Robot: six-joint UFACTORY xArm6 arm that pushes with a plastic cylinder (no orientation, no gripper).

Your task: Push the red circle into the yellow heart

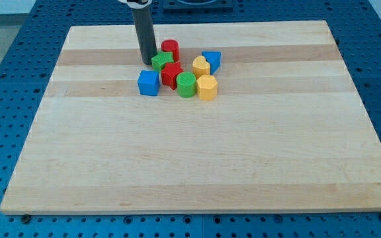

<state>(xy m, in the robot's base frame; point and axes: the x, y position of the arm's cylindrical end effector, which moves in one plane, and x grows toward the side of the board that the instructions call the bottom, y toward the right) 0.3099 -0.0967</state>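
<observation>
Approach under way: the rod's tip (pixel 147 62), no pincer fitted, stands left of the red circle block (pixel 170 49); next, a rightward shove toward the yellow heart block (pixel 201 66).

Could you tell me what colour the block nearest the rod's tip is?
Green, beside my tip; camera view.

The bench (pixel 197 152) is pale wood, made of long boards joined side by side, with visible grain and a smooth, faintly satin finish. Around it lies a blue perforated sheet (pixel 5 132) that looks like painted metal, dotted with regular holes. The rod (pixel 144 36) is dark and matt, likely metal or hard plastic, and my tip (pixel 147 63) looks equally dull. The 8 blocks look like painted wood or solid plastic with a soft sheen: the red circle (pixel 170 49), yellow heart (pixel 201 66), green circle (pixel 186 84) and blue cube (pixel 149 82) all show smooth, evenly coloured faces.
</observation>
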